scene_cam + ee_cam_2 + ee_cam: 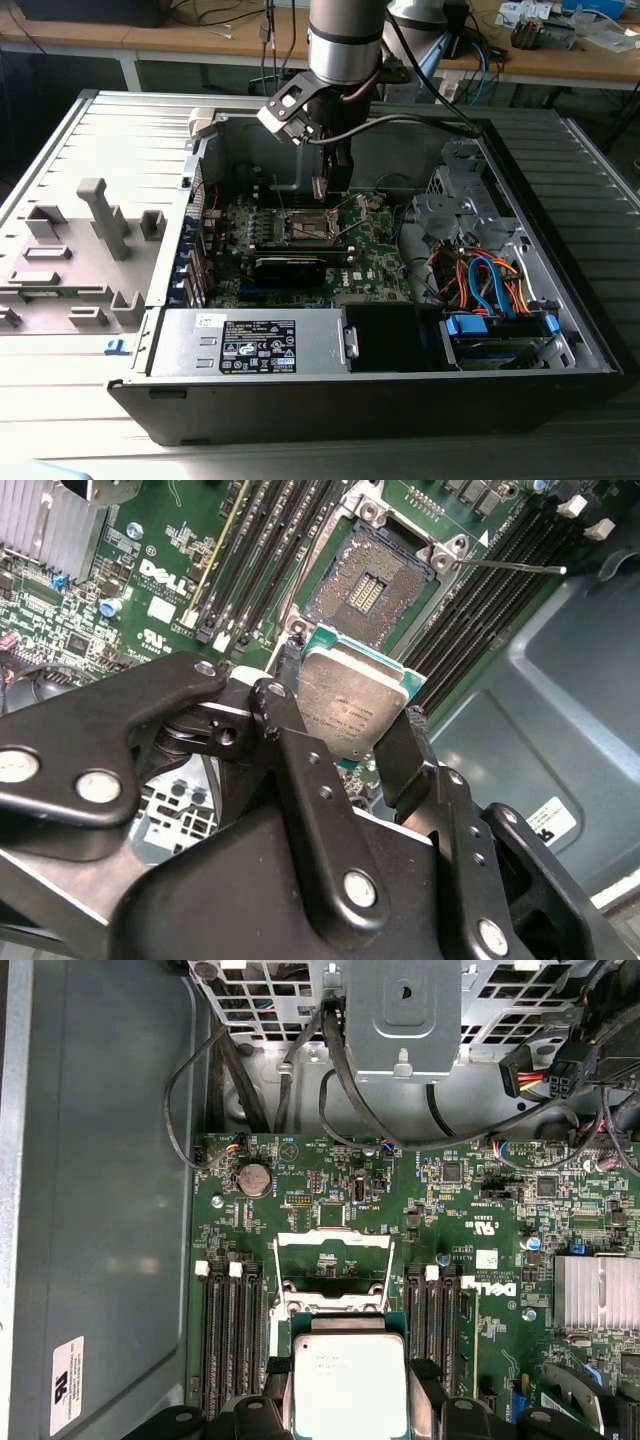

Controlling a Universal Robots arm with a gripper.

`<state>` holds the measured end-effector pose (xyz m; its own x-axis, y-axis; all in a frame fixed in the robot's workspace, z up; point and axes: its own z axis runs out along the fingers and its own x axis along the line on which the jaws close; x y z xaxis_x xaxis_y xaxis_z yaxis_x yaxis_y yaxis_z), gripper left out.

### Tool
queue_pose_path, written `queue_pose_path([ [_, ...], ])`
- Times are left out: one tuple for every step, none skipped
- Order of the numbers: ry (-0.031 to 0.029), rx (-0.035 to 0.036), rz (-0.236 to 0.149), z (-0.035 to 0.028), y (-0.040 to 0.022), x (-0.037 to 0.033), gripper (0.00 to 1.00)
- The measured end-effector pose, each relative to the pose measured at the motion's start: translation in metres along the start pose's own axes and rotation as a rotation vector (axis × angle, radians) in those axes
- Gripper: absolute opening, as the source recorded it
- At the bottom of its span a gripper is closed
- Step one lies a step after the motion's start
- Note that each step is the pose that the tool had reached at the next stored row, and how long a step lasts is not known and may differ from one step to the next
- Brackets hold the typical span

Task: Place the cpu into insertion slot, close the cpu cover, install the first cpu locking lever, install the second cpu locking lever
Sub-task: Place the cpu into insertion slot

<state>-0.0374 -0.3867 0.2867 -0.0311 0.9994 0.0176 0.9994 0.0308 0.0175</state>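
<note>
Between the black fingers (300,770) of the gripper (340,720), the cpu (355,700) is clamped by two opposite edges, with its dull grey metal top turned toward the second wrist view. Just beyond the chip and apart from it, the insertion slot (368,585) is seen uncovered on the green circuit board (130,610). Past the socket, the cpu cover (332,1241) is stood open, flanked by long black memory slots (228,1330).

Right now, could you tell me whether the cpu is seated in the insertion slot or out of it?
Out: the hand grips the cpu clear of the insertion slot, which lies empty.
</note>
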Motion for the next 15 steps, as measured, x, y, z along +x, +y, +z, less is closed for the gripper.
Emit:
queue_pose_path([
  [0.0000, 0.0000, 0.000, 0.0002, -0.0001, 0.0000, 0.55],
  [0.0000, 0.0000, 0.000, 0.0005, -0.0003, 0.0000, 0.55],
  [0.0000, 0.0000, 0.000, 0.0010, -0.0007, 0.0000, 0.55],
  [0.0001, -0.0001, 0.000, 0.0017, -0.0009, 0.0000, 0.55],
  [0.0000, 0.0000, 0.000, 0.0022, -0.0013, 0.0000, 0.55],
  [0.0000, 0.0000, 0.000, 0.0027, -0.0016, 0.0000, 0.55],
  [-0.0001, 0.0000, 0.000, 0.0031, -0.0020, 0.0000, 0.55],
  [0.0000, 0.0000, 0.000, 0.0038, -0.0025, 0.0000, 0.55],
  [-0.0001, 0.0000, 0.000, 0.0044, -0.0029, 0.0000, 0.55],
  [0.0000, 0.0000, 0.000, 0.0052, -0.0033, 0.0000, 0.55],
  [0.0000, 0.0000, 0.000, 0.0059, -0.0038, 0.0000, 0.55],
  [0.0000, 0.0000, 0.000, 0.0062, -0.0040, 0.0000, 0.55],
  [-0.0001, 0.0000, 0.000, 0.0065, -0.0041, 0.0000, 0.55],
  [-0.0002, 0.0001, 0.000, 0.0067, -0.0042, 0.0000, 0.55],
  [-0.0001, 0.0000, 0.000, 0.0070, -0.0043, 0.0000, 0.55],
])
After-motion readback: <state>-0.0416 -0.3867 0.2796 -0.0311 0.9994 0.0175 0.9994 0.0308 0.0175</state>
